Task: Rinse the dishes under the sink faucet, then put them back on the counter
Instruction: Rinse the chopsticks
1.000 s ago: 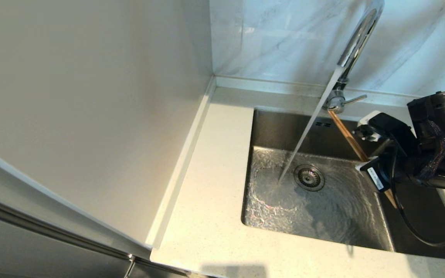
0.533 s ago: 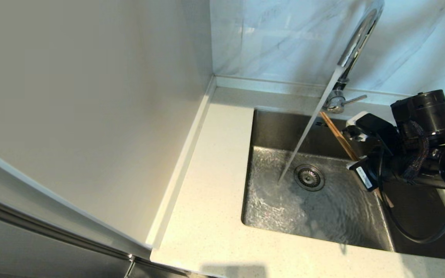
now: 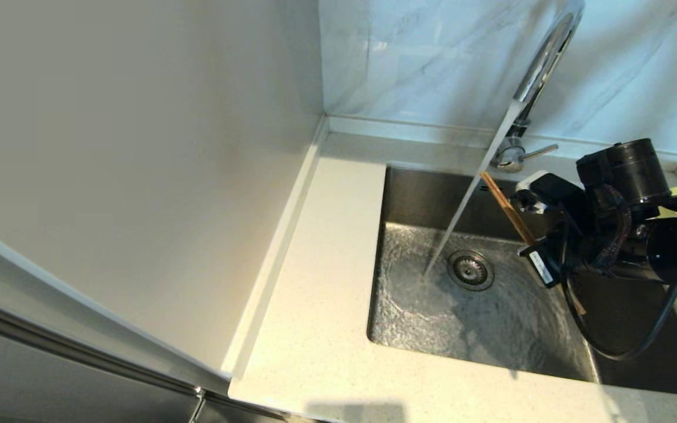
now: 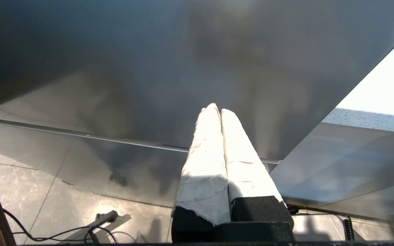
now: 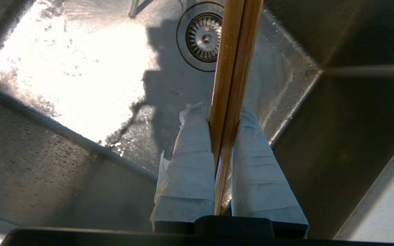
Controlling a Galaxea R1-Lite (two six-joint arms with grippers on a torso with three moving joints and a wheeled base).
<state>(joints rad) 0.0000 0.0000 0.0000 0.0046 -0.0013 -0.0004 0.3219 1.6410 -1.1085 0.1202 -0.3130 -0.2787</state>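
Chopsticks (image 3: 506, 210) shifted toward water stream, clamped in right tool (image 5: 222, 112), over sink (image 3: 409, 194).

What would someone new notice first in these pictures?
The stream of water slanting from the faucet into the sink, landing beside the drain strainer. Next, over the sink's right side, the right pincer shut on the chopsticks, whose upper end nearly meets the stream. The left pincer is shut, parked off the counter.

faucet (image 3: 541, 64) overhanging sink (image 3: 409, 194), water stream (image 3: 462, 208) crossing centre
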